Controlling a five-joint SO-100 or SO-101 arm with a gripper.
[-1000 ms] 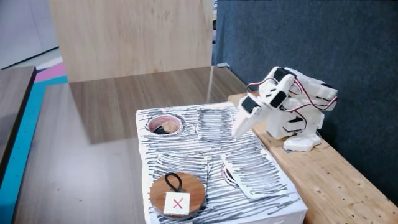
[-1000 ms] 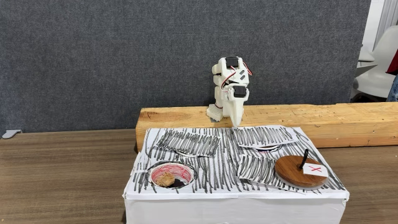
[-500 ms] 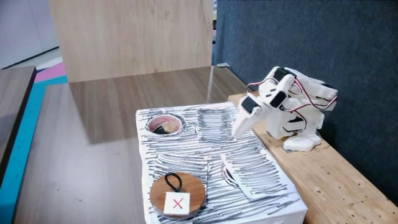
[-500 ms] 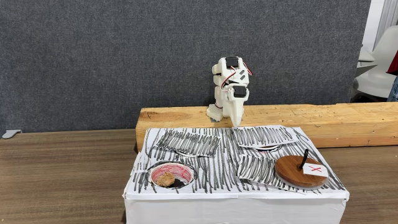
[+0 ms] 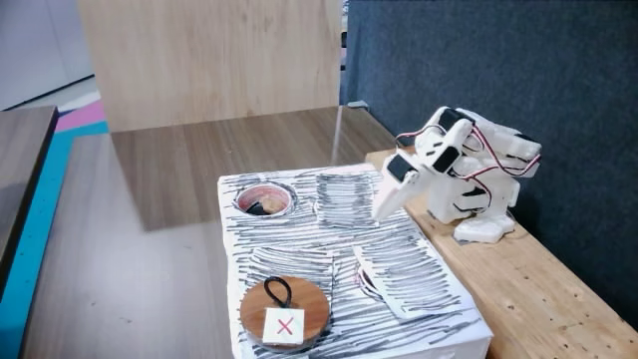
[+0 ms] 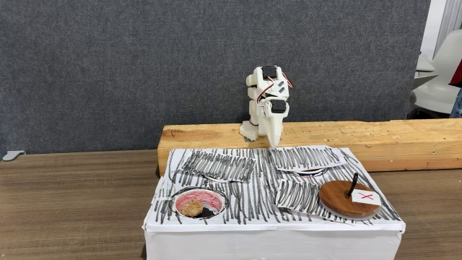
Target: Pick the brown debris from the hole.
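A tan lump of brown debris [image 6: 191, 208] lies inside the hole [image 6: 180, 198], a round opening with a pinkish-red rim at the front left of the striped white box in a fixed view. In both fixed views the debris [image 5: 258, 207] rests against the hole's rim [image 5: 245, 193]. My white gripper [image 6: 275, 143] is folded down at the box's back edge, tips near the striped paper, far from the hole. Its fingers [image 5: 381, 211] look closed together with nothing between them.
A round wooden disc [image 6: 349, 200] with a black loop and a red X label lies on the box's other end [image 5: 286, 307]. Torn striped paper flaps [image 6: 302, 196] curl up mid-box. The arm's base stands on a wooden beam [image 6: 375, 137]. Grey fabric wall behind.
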